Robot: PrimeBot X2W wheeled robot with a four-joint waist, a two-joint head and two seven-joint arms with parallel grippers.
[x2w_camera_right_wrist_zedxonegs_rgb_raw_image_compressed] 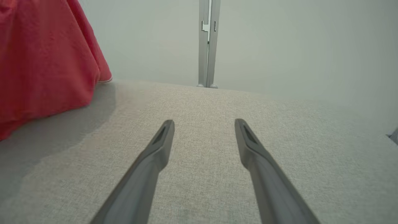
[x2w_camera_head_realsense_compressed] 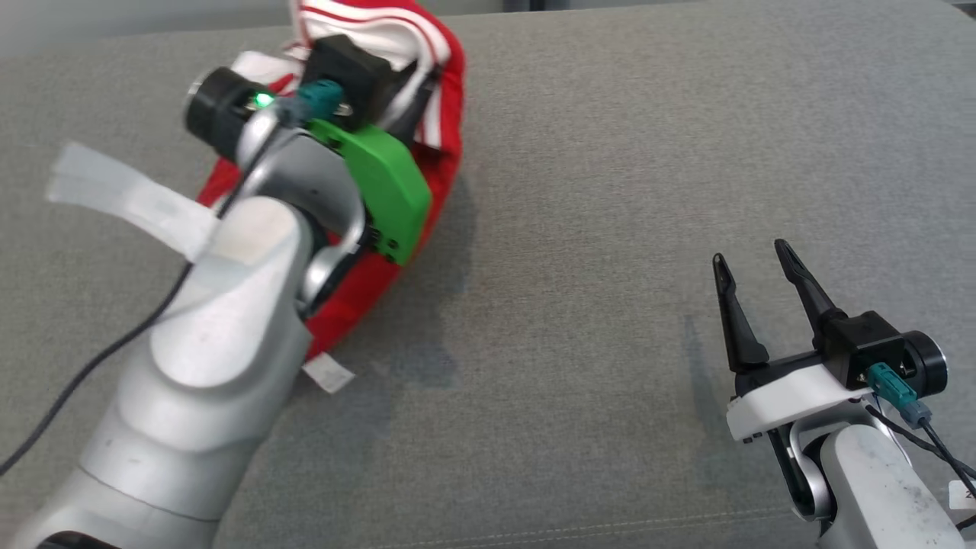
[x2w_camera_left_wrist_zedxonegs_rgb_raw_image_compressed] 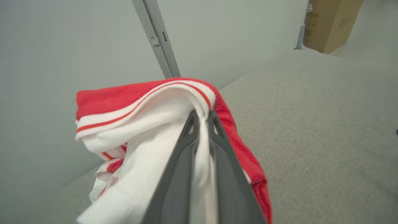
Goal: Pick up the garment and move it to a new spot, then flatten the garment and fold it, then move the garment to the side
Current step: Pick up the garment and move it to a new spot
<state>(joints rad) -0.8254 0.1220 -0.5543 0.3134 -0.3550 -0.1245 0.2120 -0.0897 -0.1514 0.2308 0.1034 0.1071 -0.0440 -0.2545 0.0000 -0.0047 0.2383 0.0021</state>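
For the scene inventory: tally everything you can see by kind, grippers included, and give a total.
garment: 1
grippers: 2 (left gripper, right gripper)
cardboard box: 1
metal post: 1
Total: 5

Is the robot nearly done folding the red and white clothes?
Not nearly. Done: the left jaws are shut on the garment by its white striped edge. In hand: it hangs bunched from them, its lower part clear of the grey surface, so the carry to a new spot looks well under way. The right jaws stand open, holding nothing. Left: flattening, folding, moving it aside.
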